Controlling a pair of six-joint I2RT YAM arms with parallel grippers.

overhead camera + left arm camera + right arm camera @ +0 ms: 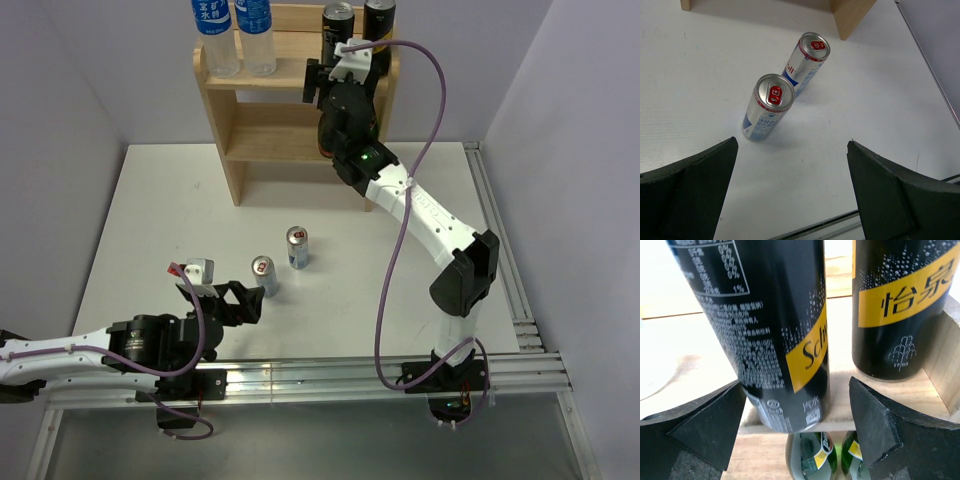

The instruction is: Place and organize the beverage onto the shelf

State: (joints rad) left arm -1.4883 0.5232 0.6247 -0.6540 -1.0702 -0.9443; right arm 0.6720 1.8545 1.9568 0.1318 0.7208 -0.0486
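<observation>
Reading 怡泉, 1 black-and-gold can (900, 315)

Bright, even light; soft shadows by the silver cans (771, 102); right wrist view blown out left.

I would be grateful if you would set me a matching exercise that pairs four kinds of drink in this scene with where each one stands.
Things:
1. water bottles
2. black-and-gold cans
3. silver cans
4. green glass bottles

Places:
A. on the table, apart from the shelf
B. top tier, right end
C. beneath the top tier
D. top tier, left end

Pairs: 1-D; 2-B; 3-A; 4-C
</observation>
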